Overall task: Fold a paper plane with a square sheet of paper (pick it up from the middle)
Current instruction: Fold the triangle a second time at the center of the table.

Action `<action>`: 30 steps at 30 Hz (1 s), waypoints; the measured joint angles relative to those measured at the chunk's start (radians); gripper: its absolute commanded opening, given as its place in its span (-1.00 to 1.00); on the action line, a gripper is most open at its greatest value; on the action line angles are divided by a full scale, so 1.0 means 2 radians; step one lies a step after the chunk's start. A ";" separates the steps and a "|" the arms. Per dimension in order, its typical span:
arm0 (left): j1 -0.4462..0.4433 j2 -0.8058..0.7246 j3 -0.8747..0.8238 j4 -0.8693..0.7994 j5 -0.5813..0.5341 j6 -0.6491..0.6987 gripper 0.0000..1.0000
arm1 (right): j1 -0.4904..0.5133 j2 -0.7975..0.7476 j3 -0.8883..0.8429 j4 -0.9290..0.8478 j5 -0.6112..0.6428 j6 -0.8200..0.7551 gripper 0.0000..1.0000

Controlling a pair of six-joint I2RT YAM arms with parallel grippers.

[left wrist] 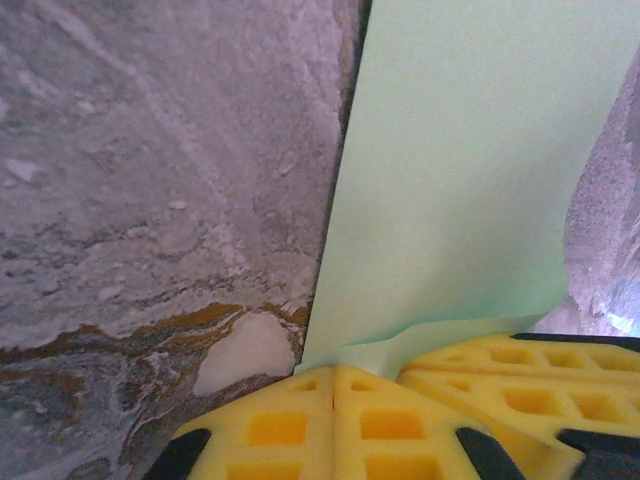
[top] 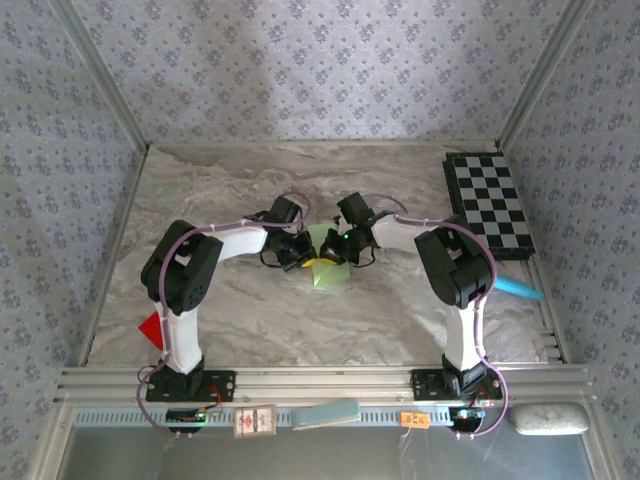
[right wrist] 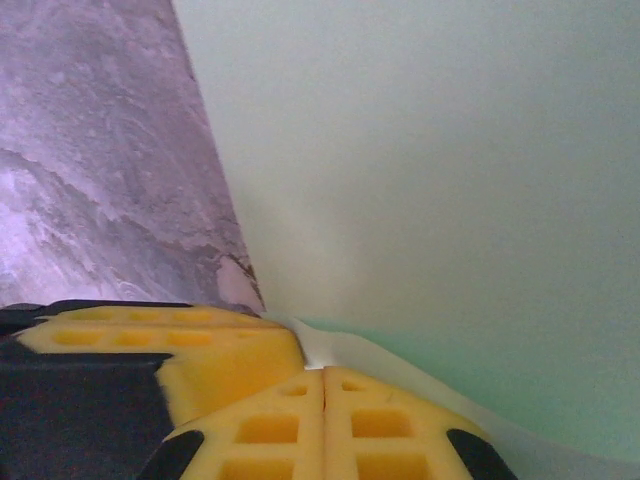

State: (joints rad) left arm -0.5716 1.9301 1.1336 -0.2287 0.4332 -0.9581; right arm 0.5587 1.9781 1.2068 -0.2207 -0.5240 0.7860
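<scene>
The pale green sheet of paper [top: 324,272] lies at the middle of the marbled table, between my two grippers. My left gripper [top: 306,258] comes in from the left and my right gripper [top: 332,256] from the right, tips almost touching. In the left wrist view the left gripper [left wrist: 334,380] has its yellow pads pressed together at the paper's [left wrist: 460,180] near edge, which bends up there. In the right wrist view the right gripper [right wrist: 323,385] is shut the same way on a lifted edge of the paper [right wrist: 450,170]. How the paper is folded is hidden by the grippers.
A black-and-white checkerboard [top: 490,205] lies at the back right. A light-blue stick [top: 518,288] sits near the right arm, a red triangle [top: 150,328] by the left arm. On the front rail lie a light-blue card [top: 325,413] and a grey pad [top: 548,418].
</scene>
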 measured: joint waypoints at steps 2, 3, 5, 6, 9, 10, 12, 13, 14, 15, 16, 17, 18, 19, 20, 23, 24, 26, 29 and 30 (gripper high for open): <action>0.000 0.001 0.002 -0.004 0.000 0.003 -1.00 | -0.001 -0.007 0.000 0.002 0.000 -0.006 -0.85; 0.000 0.001 0.003 -0.004 0.000 0.004 -1.00 | -0.001 -0.011 0.000 0.003 0.001 -0.009 -0.85; 0.000 0.002 0.005 -0.006 0.000 0.006 -1.00 | -0.002 -0.022 0.000 0.003 0.004 -0.016 -0.86; 0.000 0.002 0.005 -0.008 0.000 0.006 -1.00 | -0.002 -0.025 0.000 0.003 0.005 -0.019 -0.85; 0.000 0.002 0.007 -0.010 -0.001 0.008 -1.00 | -0.004 -0.031 -0.011 0.003 0.012 -0.027 -0.85; -0.001 0.002 0.007 -0.011 -0.002 0.008 -1.00 | -0.005 -0.031 -0.016 0.003 0.015 -0.028 -0.85; -0.001 0.002 0.008 -0.012 -0.002 0.008 -1.00 | -0.008 -0.031 -0.025 -0.002 0.021 -0.031 -0.85; -0.001 0.002 0.008 -0.013 -0.002 0.009 -1.00 | -0.009 -0.031 -0.029 -0.006 0.023 -0.033 -0.86; -0.001 0.002 0.008 -0.014 -0.002 0.010 -1.00 | -0.010 -0.031 -0.031 -0.008 0.026 -0.035 -0.86; -0.001 0.002 0.009 -0.016 -0.002 0.010 -1.00 | -0.011 -0.031 -0.033 -0.009 0.028 -0.035 -0.85; -0.001 0.002 0.009 -0.016 -0.002 0.010 -1.00 | -0.012 -0.031 -0.034 -0.010 0.031 -0.036 -0.85; -0.001 0.002 0.009 -0.017 -0.002 0.010 -1.00 | -0.013 -0.031 -0.036 -0.011 0.034 -0.036 -0.85; -0.001 0.002 0.010 -0.017 -0.002 0.011 -1.00 | -0.014 -0.031 -0.037 -0.012 0.035 -0.037 -0.86; -0.001 0.002 0.010 -0.018 -0.002 0.011 -1.00 | -0.014 -0.030 -0.039 -0.012 0.038 -0.037 -0.86; -0.001 0.002 0.011 -0.019 -0.002 0.012 -1.00 | -0.014 -0.030 -0.040 -0.013 0.041 -0.037 -0.86; -0.001 0.002 0.013 -0.021 -0.001 0.013 -0.95 | -0.015 -0.029 -0.042 -0.011 0.042 -0.037 -0.86; -0.001 0.002 0.014 -0.021 -0.001 0.013 -0.91 | -0.015 -0.029 -0.042 -0.011 0.043 -0.037 -0.86; -0.001 0.001 0.015 -0.020 0.000 0.013 -0.82 | -0.015 -0.029 -0.042 -0.011 0.043 -0.037 -0.86; -0.004 -0.010 0.015 -0.019 0.001 0.012 -0.71 | -0.016 -0.028 -0.042 -0.011 0.043 -0.037 -0.87; -0.006 -0.016 0.014 -0.018 0.002 0.011 -0.69 | -0.016 -0.028 -0.042 -0.011 0.043 -0.037 -0.86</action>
State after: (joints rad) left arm -0.5827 1.8988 1.1625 -0.2649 0.4370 -0.9352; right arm 0.5274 1.9213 1.1221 -0.2424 -0.4374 0.7128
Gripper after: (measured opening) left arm 0.134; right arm 0.072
